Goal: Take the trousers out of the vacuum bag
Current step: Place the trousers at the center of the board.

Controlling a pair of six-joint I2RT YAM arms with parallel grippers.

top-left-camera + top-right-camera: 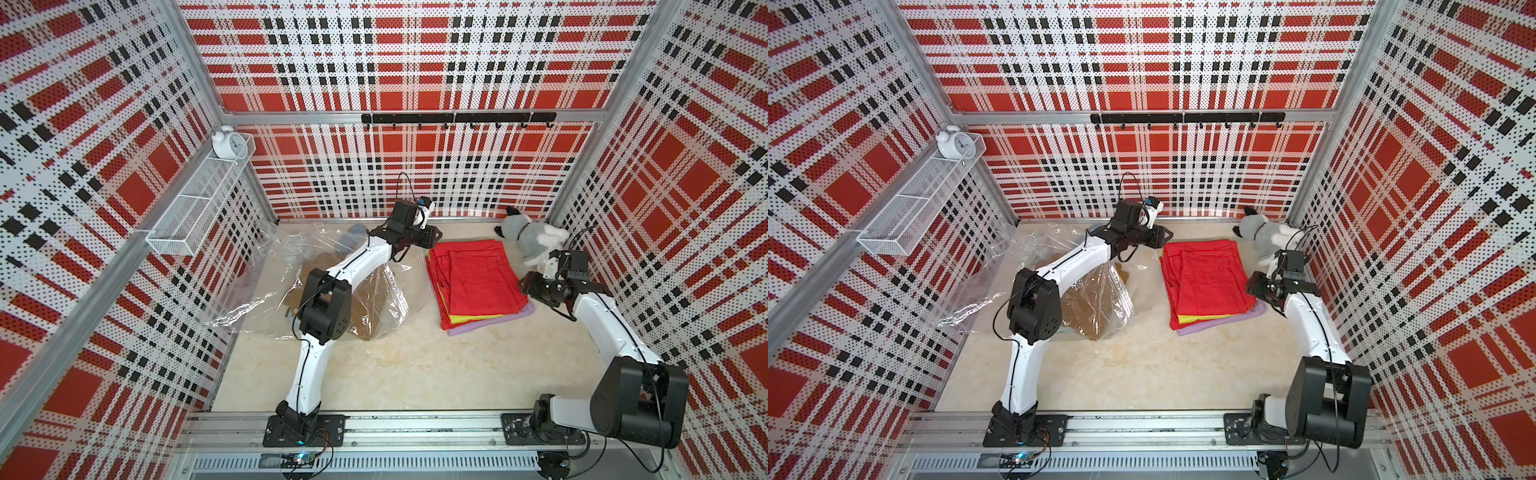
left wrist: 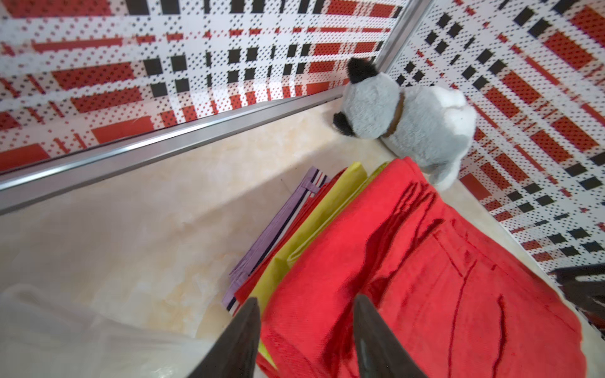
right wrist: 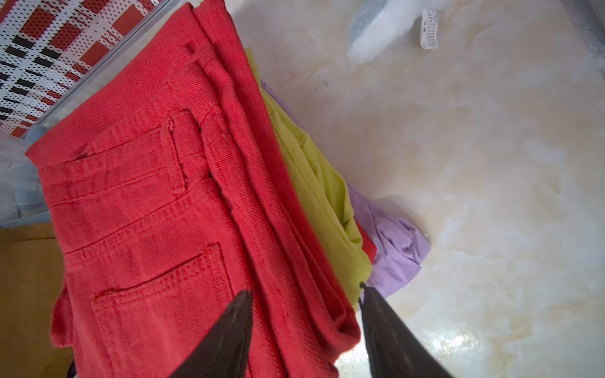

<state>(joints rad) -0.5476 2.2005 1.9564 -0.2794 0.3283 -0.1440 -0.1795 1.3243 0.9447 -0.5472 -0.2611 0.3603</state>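
The trousers (image 1: 478, 282) (image 1: 1208, 282) lie as a folded stack on the table right of centre, red on top, yellow-green and lilac below. The crinkly clear vacuum bag (image 1: 257, 286) (image 1: 976, 299) lies at the left under my left arm. Mustard brown trousers (image 1: 370, 299) (image 3: 29, 294) are still inside it. My left gripper (image 1: 434, 236) (image 2: 306, 299) hangs open over the stack's far left corner (image 2: 409, 278). Over the stack's right edge (image 3: 163, 212) my right gripper (image 1: 524, 286) (image 3: 306, 289) is open too, gripping nothing.
A grey-white plush toy (image 1: 528, 241) (image 2: 409, 121) lies at the back right corner, close behind the stack. A white wire basket (image 1: 199, 208) with an alarm clock (image 1: 226, 143) hangs on the left wall. A black hook rail (image 1: 457, 118) crosses the back wall.
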